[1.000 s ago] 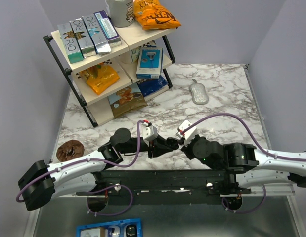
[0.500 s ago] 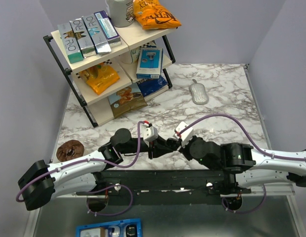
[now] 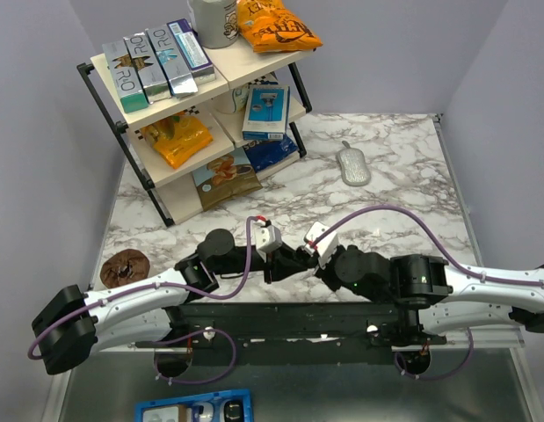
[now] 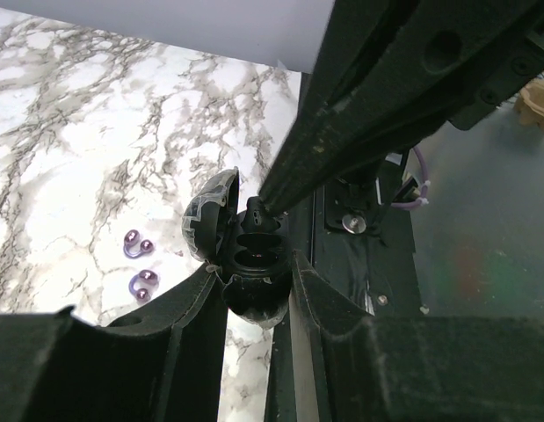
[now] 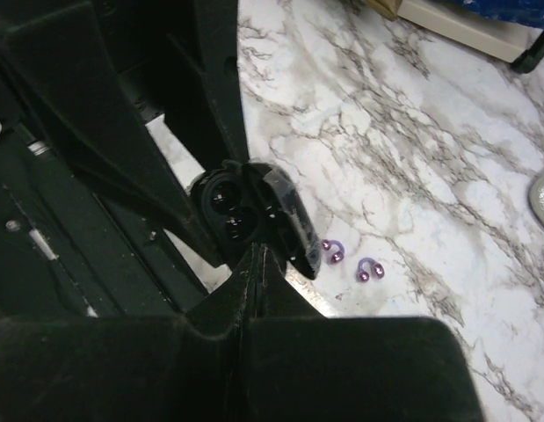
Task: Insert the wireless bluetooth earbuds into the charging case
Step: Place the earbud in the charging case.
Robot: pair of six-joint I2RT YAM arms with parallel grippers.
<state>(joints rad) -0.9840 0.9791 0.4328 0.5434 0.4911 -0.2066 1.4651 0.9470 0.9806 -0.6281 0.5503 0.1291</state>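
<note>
Near edge of the marble counter (image 3: 386,149): the left gripper (image 4: 252,268) clamps the open charging case (image 4: 251,301); the right gripper (image 5: 258,257), jaws pinched together, pokes at its edge (leaving its wells clear). Two purple earbuds (image 5: 331,252) lie just beside; a shelf rack (image 3: 201,114) fills the far-left corner.

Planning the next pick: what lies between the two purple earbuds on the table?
Only bare marble tabletop lies between one purple earbud and the other purple earbud; the right wrist view shows it.

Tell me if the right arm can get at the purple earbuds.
Likely yes, once freed: the purple earbuds lie uncovered on the marble nearby, but the right pincer is shut, tip at the case in the left pincer.
</note>
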